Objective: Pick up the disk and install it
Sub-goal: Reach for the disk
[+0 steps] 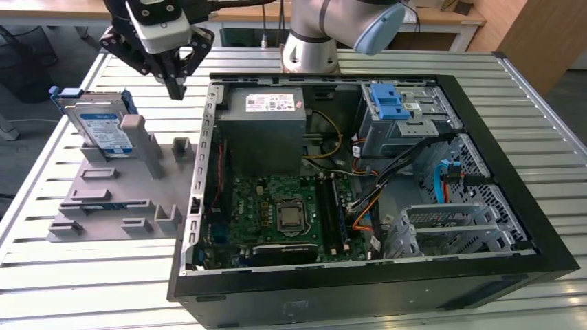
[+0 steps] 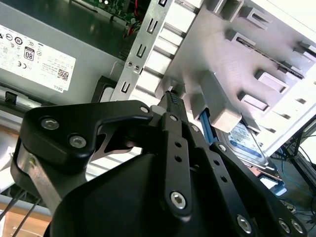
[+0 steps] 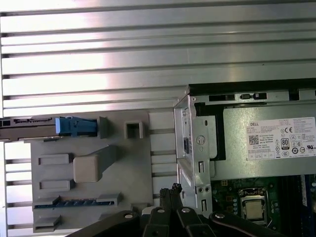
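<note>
Closest up, the black linkage-fingered gripper (image 3: 173,190) is seen with its fingertips pinched together and nothing caught between them, so it's closed and empty. It's hung roughly over the strip between the open black computer case (image 1: 367,289) and the grey plastic holder fixture (image 1: 137,185). The flat silver hard disk with a white-and-blue label and blue plastic carrier frame (image 1: 99,127) is parked in that fixture, toward the exterior view's left of the gripper and lower down, near it but apart. It's stood on end, leaned back slightly, thin edge up. Not yet picked up, by the look of it.
</note>
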Controlling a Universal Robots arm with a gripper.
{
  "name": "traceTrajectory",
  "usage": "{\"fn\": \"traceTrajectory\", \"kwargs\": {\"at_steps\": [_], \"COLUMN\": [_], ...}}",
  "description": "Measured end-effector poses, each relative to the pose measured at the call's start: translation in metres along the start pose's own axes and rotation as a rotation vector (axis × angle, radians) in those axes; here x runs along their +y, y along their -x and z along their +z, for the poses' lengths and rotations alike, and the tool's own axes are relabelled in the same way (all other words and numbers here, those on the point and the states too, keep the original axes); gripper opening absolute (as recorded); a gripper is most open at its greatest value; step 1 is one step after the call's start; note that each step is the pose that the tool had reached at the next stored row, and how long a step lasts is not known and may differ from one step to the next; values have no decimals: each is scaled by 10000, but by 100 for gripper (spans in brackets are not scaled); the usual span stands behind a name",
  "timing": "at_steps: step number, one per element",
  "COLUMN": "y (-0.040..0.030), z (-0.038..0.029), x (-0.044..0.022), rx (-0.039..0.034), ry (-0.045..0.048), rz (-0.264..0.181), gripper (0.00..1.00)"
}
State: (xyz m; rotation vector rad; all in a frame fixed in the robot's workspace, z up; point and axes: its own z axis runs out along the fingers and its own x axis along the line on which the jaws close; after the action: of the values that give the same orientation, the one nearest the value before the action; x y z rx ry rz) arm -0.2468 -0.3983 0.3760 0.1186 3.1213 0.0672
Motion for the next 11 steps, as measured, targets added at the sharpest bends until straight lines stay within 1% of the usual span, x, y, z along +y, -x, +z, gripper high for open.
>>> {"fn": "traceTrajectory", "kwargs": {"at_steps": [11], "y": [-27], "z": [15], "x": [-2], "rx": [9], "ry": [1], "rz": [1], "gripper": [11]}}
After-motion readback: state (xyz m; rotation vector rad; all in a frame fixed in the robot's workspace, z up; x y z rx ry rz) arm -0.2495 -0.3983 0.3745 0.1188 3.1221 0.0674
